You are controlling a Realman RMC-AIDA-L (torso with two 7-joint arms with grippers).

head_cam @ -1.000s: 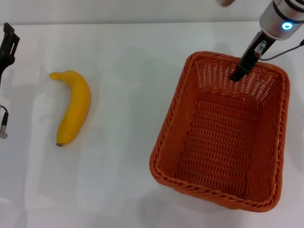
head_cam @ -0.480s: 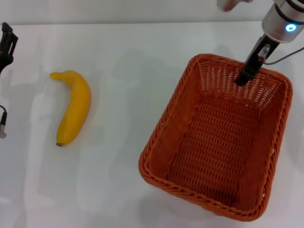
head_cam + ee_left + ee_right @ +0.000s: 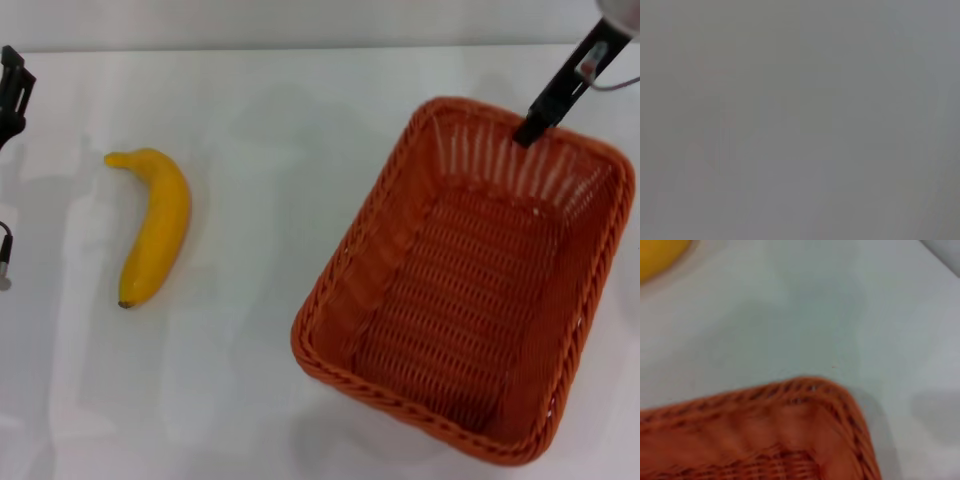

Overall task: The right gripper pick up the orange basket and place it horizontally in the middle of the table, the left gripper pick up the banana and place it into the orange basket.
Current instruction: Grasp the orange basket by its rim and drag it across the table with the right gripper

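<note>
The orange basket (image 3: 470, 300) hangs tilted over the right side of the white table (image 3: 280, 150), its far rim raised. My right gripper (image 3: 527, 130) is shut on that far rim, one slim black finger reaching down inside the wall; its wrist is mostly out of frame. A corner of the basket (image 3: 790, 440) fills the lower part of the right wrist view, with a bit of the banana (image 3: 657, 252) at the edge. The yellow banana (image 3: 155, 225) lies on the table at the left. My left gripper (image 3: 14, 88) is parked at the far left edge, apart from the banana.
Bare white tabletop lies between the banana and the basket. A small cable end (image 3: 5, 268) hangs at the left edge. The left wrist view shows only plain grey.
The right gripper has risen and moved right, its silver wrist leaving the frame. The basket's far rim came up with it, and the basket shifted. Banana and left arm have not moved.
</note>
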